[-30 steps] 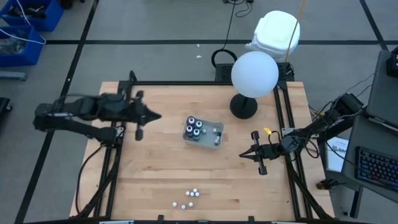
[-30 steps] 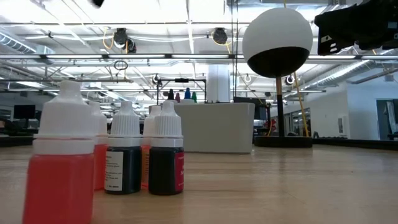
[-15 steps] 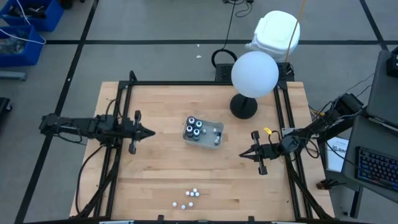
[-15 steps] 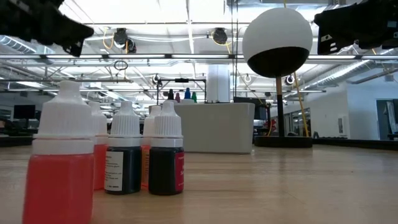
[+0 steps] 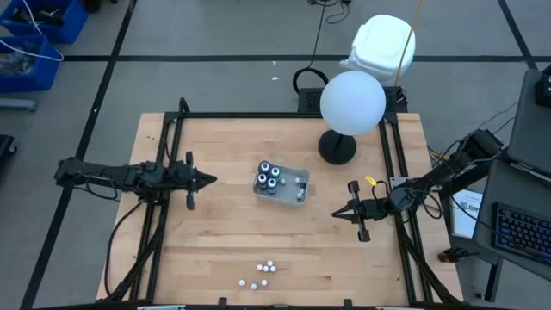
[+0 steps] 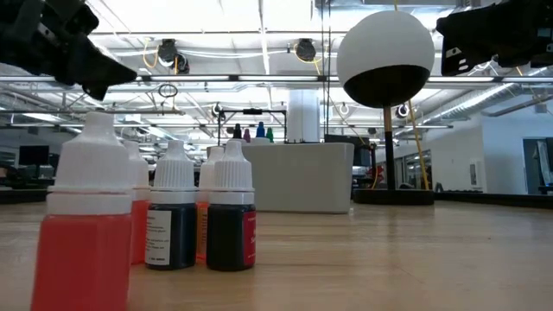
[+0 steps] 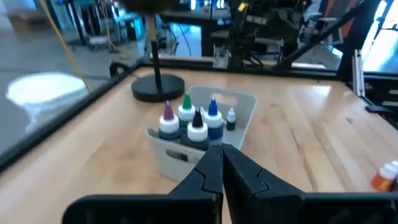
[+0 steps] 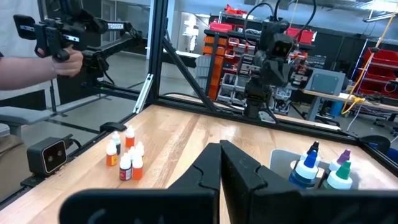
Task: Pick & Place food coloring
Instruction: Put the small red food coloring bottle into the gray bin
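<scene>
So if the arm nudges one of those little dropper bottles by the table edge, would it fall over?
Probably, if pushed high. The small bottles stand upright, taller than wide, with narrow bases, so they look tippy. They seem light, so a low push may slide them on the wooden table. Tipped, their boxy bodies probably wouldn't roll.

Four small dark bottles (image 5: 269, 176) of food coloring stand upright, close together, in a tray near the middle of the surface. Their pointed caps look purple, green, black and blue. More little bottles (image 5: 263, 273) with white caps stand in a loose bunch near the front edge. Some hold red or orange liquid, others look dark, maybe black.
</scene>
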You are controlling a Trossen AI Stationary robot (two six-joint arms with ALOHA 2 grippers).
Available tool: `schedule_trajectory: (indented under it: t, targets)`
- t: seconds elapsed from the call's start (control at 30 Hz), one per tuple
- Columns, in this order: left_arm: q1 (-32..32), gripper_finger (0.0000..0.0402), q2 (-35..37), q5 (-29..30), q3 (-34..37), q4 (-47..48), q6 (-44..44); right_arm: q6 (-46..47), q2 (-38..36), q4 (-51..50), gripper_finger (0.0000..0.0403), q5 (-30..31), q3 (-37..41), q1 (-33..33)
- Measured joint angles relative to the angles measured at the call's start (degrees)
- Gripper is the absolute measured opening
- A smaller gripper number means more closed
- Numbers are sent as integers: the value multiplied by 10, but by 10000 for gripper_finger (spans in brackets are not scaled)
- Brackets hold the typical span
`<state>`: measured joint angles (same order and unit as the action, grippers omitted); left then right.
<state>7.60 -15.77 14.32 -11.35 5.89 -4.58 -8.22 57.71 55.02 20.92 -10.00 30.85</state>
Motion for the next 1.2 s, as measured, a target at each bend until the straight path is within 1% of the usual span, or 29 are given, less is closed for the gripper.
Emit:
schedule_trajectory:
  t: [0.1, 0.23, 0.33, 0.47, 0.57, 0.73, 0.77, 0.93, 1.07, 1.2]
  targets:
    - [0, 4, 0, -8, 0, 21, -15, -1, 0, 1, 0, 0, 0, -1]
    - [3, 9, -3, -12, 0, 34, -20, -2, 0, 6, 0, 0, 0, -1]
    - [12, 4, -3, -12, 0, 28, -18, -2, 0, 5, 0, 0, 0, -1]
    - [30, 6, -3, -9, 0, 23, -15, -5, 0, 5, 0, 0, 0, -1]
    - [49, 3, -3, -8, 24, -18, -15, -5, 0, 5, 0, 0, 0, -1]
    - [81, 4, -3, -8, 98, -122, 25, 7, 1, 4, 0, 0, 0, -1]
    - [85, 3, -3, -7, 107, -129, 31, 12, 2, 4, 0, 0, 0, -1]
    - [91, 4, -7, 10, 100, -132, 41, 24, 2, 1, 0, 1, 0, -1]
    - [91, 5, -7, -8, 73, -116, 41, 26, 2, 0, 0, 2, 0, -1]
    - [91, 8, -7, -8, 66, -109, 34, 26, 4, -2, 0, 4, -2, -1]
